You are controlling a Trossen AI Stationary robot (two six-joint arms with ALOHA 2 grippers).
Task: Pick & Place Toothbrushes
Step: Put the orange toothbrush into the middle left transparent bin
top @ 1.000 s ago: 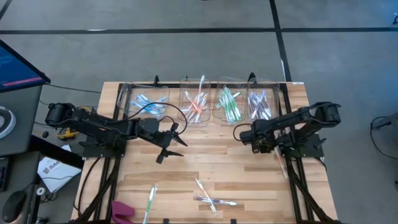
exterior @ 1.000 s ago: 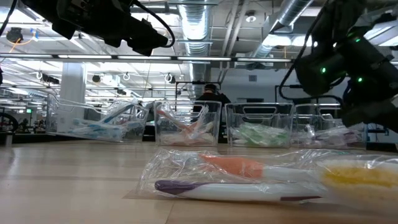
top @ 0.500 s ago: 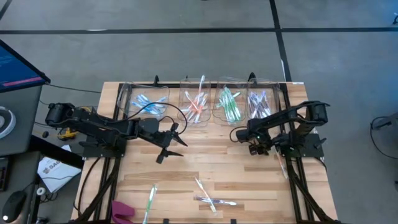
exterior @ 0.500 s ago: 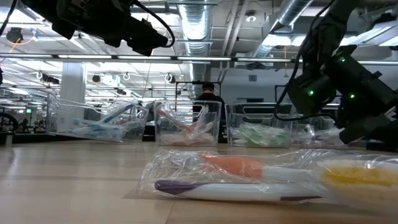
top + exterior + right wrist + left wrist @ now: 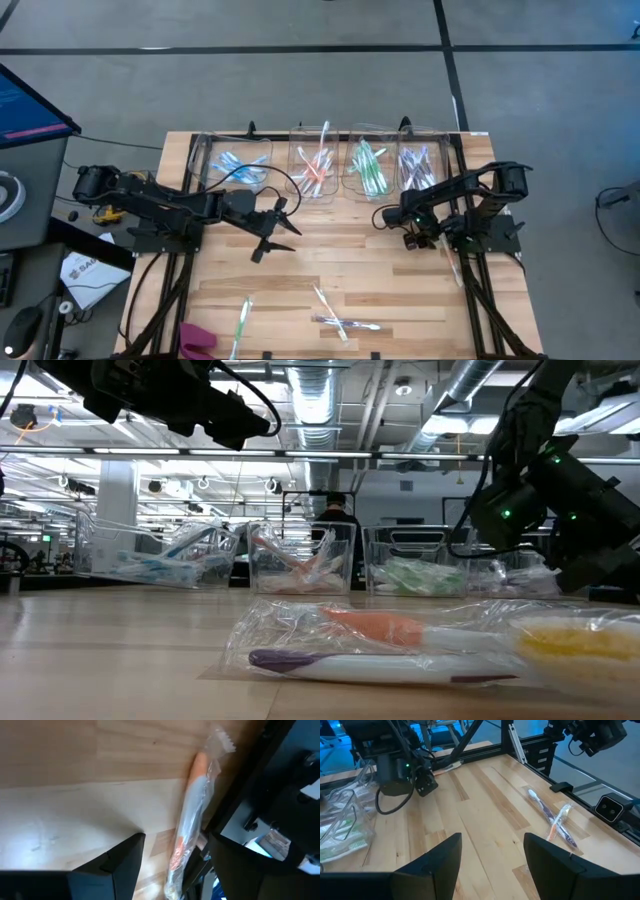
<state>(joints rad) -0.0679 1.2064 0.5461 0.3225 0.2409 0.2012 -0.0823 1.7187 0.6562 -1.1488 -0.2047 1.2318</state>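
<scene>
Sorting by colour seems to be the scheme on this table: four clear bins [image 5: 322, 150] stand in a row along the far edge, holding blue, orange-red, green [image 5: 367, 166] and purple toothbrushes in turn, so each loose brush has an obvious home. Several wrapped toothbrushes are not yet sorted and lie near the front edge: a green-accented one [image 5: 241, 322] towards the left, and a small crossed cluster [image 5: 338, 319] near the middle, which the low view shows close up as an orange-handled brush [image 5: 385, 627] lying over a purple one in crinkled wrappers. The left gripper [image 5: 272, 230] hangs above the boards just in front of the blue and orange bins, fingers spread wide with nothing between them, its wrist camera looking down the table at the cluster, which I would take as waiting for the next pick. The right gripper [image 5: 441, 240] sits low in front of the green and purple bins, its fingers also parted and empty; its wrist view shows another orange wrapped brush [image 5: 188, 832] lying at the table's edge by the frame. Compared with a second ago, the right arm has lowered its gripper a little and turned it slightly, while the left arm and every brush have stayed put.
</scene>
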